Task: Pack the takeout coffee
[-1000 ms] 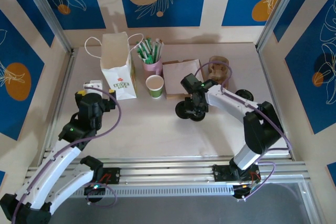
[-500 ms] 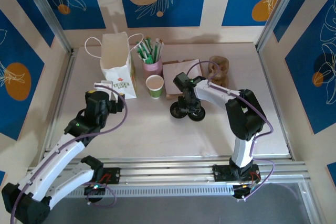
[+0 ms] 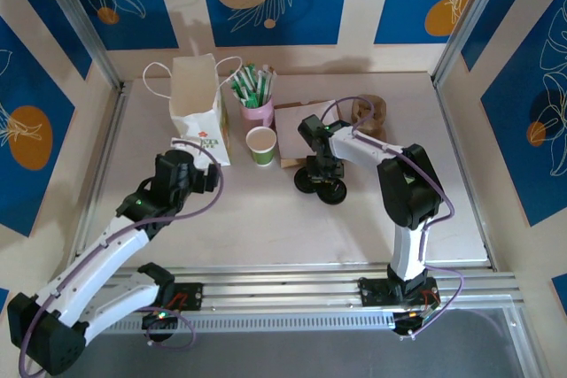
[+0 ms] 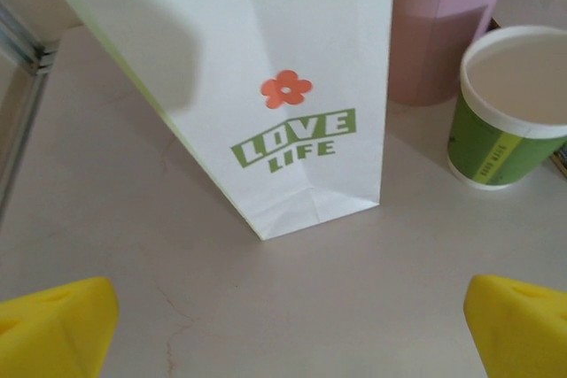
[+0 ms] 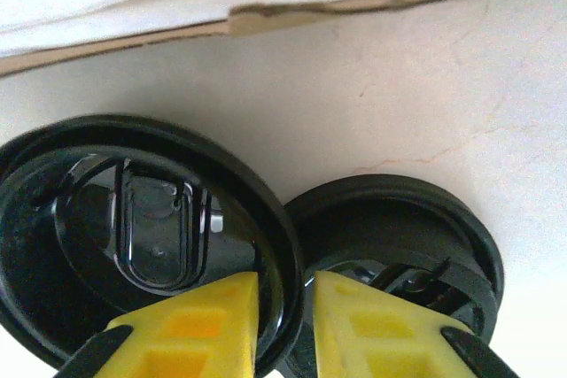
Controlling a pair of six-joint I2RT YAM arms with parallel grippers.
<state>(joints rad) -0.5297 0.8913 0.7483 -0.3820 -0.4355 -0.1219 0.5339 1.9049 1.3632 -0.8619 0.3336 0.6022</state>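
The takeout coffee cup, white above and green below, stands lidless beside the white paper bag. In the left wrist view the cup is at the right and the bag straight ahead. Two black lids lie overlapping on the table. My right gripper points down onto them. Its yellow fingers stand a little apart astride the rim of the left lid, a thin gap showing on the right side; the other lid lies under it. My left gripper is wide open and holds nothing.
A pink cup of green-and-white sticks stands behind the coffee cup, next to the bag. A shallow brown cardboard box lies behind the lids, and a brown ring-shaped object lies further right. Aluminium rails border the table.
My right gripper has come down a little over the lids and its jaws have parted slightly. My left arm has moved down and right, closer to the bag's base.
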